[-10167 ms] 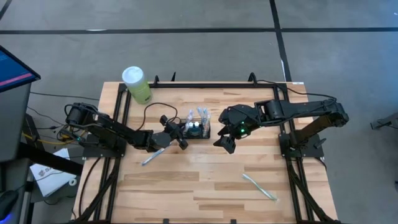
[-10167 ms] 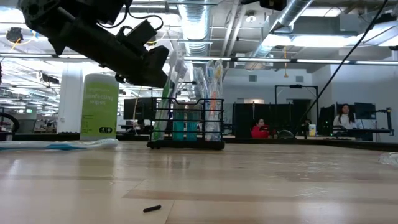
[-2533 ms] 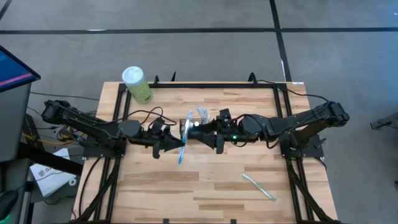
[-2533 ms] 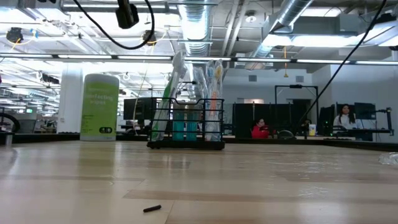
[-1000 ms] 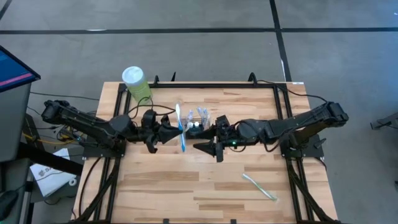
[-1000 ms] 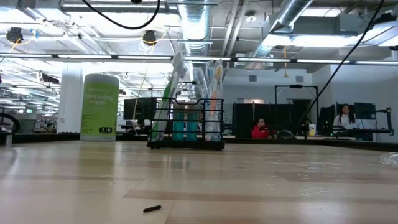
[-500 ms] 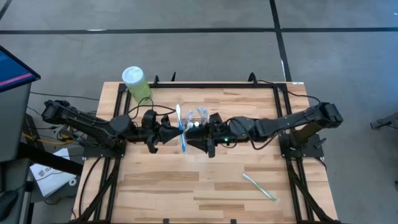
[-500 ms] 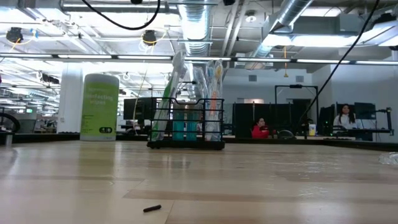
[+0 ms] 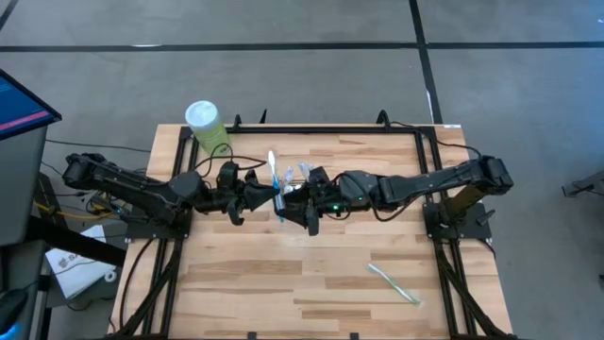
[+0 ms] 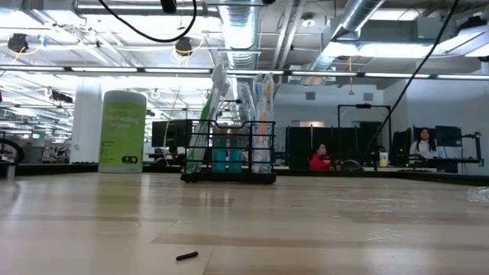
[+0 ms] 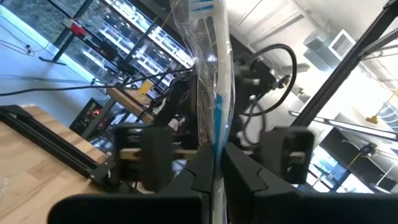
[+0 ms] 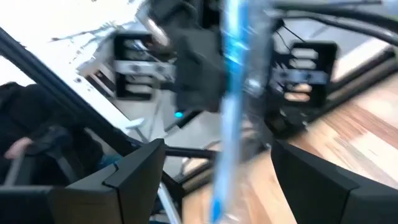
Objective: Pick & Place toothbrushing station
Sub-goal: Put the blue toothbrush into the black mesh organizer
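Observation:
My left gripper [image 9: 267, 195] is shut on a blue-and-white toothbrush in a clear wrapper [image 9: 275, 184], held above the table's middle. My right gripper [image 9: 298, 208] is open. Its fingers [image 12: 134, 171] stand on either side of that toothbrush [image 12: 233, 106] without touching it, and they also show in the left wrist view [image 11: 152, 149]. The black wire-mesh caddy [image 10: 229, 153] with brushes and tubes in it stands on its base just beyond the grippers, partly hidden under my right arm [image 9: 300, 178]. Neither gripper shows in the low view. My left gripper pinches the wrapped toothbrush's shaft [image 11: 216, 146] between its two fingers [image 11: 199, 180], about midway along it. The fingers come level from the table's left and lie across the toothbrush. The toothbrush is lifted clear of the table, its ends pointing toward the far and near edges.
A green canister with a white lid [image 9: 208, 127] stands at the far left corner. Another wrapped toothbrush [image 9: 392, 281] lies near the right front. A small black piece [image 10: 186, 256] lies on the table near the low camera.
My right gripper has moved toward the table's left, up to the held toothbrush, and has stayed open. My left gripper has kept its hold on the toothbrush, which is still lifted.

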Tool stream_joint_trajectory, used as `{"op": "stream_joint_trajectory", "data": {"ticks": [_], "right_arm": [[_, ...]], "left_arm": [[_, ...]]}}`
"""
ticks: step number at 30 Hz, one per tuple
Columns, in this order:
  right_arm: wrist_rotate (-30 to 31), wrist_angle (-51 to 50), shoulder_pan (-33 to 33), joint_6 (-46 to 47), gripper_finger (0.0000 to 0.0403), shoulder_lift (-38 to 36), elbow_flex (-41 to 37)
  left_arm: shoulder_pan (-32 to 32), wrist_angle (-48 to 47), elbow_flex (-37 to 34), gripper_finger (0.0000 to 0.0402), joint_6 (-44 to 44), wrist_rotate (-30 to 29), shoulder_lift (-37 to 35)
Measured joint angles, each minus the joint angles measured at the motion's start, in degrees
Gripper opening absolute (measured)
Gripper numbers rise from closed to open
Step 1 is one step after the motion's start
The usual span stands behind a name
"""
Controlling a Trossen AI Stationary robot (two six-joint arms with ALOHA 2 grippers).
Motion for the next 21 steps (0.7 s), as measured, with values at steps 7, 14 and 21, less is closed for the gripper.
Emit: {"op": "stream_joint_trajectory", "data": {"ticks": [7, 14, 21], "right_arm": [[-0.53, -1.23, -1.01, 1.61, 0.0285, 1.55, 0.32], [-1.33, -0.66, -1.17, 2.16, 0.0278, 1.44, 0.43], [-1.35, -0.57, -1.17, 2.18, 0.022, 1.44, 0.43]], "left_arm": [[-0.02, -0.14, -0.03, 0.0006, -0.18, 0.26, 0.0], [-0.04, -1.65, -0.04, 0.0006, -0.49, 0.83, 0.0], [-0.04, -1.77, -0.09, 0.0006, -0.58, 0.83, 0.02]]}}
